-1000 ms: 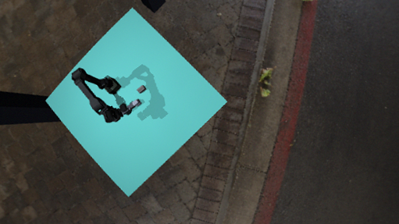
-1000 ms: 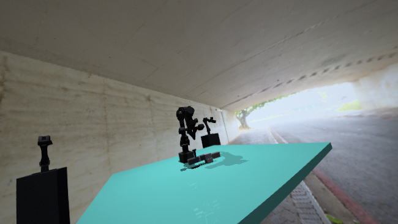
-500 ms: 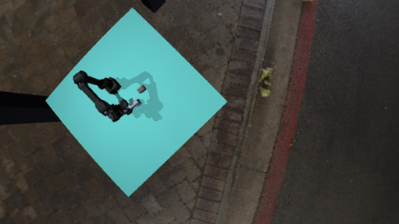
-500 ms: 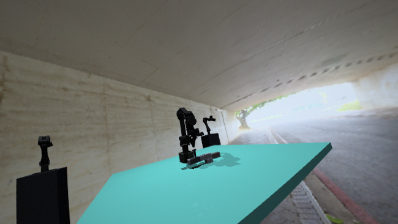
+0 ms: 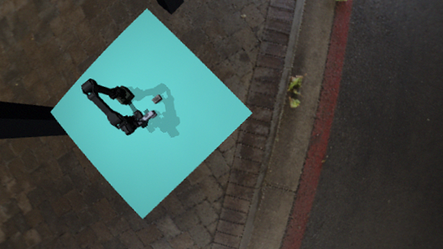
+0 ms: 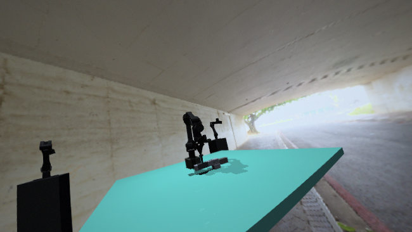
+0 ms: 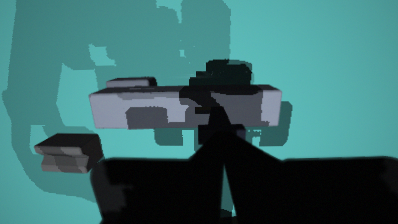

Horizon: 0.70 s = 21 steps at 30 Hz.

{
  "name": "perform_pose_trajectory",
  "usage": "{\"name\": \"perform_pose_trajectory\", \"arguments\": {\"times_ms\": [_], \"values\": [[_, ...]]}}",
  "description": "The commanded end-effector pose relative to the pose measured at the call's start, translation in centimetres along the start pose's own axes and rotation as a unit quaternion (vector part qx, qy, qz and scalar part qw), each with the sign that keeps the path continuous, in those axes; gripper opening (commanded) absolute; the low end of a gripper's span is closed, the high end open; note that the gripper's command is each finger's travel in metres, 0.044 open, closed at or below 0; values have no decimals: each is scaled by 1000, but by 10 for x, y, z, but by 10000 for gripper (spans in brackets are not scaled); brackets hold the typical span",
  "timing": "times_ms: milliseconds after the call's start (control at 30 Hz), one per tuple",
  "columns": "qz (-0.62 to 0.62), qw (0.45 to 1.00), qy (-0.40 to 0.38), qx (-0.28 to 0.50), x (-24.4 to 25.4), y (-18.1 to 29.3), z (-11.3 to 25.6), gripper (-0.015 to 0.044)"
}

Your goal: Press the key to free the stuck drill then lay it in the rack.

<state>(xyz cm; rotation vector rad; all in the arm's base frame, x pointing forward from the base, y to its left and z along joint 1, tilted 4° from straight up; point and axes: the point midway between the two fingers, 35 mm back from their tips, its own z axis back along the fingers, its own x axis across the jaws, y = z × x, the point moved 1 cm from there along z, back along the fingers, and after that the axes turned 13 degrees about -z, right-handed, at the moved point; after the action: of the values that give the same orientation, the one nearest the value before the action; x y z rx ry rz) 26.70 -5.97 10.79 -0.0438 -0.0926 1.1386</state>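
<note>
A long light-grey block (image 5: 150,116) (image 6: 206,165) (image 7: 107,111) lies across the wrist view. It looks like the drill's holder; drill and key cannot be told apart surely. A smaller grey piece (image 7: 131,83) shows behind its left part. A small block with a grooved side (image 5: 157,99) (image 7: 65,162), which looks like the rack, stands apart at the lower left of the wrist view. My gripper (image 6: 201,161) (image 7: 222,138) is shut and empty, pointing down over the long block's right half. It hides part of that block; contact cannot be told.
The turquoise table (image 5: 185,145) (image 6: 190,203) carries the arm and these blocks. A dark stepped shape (image 7: 227,72) is behind the long block in the wrist view, partly lost in shadow. Black pedestals (image 5: 5,116) (image 6: 44,203) (image 6: 218,145) stand beyond the table's edges.
</note>
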Motion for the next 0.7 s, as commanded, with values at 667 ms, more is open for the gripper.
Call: {"name": "perform_pose_trajectory", "arguments": {"times_ms": [667], "values": [[1, 1000, -2, 3, 0, 0, -11, 0]]}}
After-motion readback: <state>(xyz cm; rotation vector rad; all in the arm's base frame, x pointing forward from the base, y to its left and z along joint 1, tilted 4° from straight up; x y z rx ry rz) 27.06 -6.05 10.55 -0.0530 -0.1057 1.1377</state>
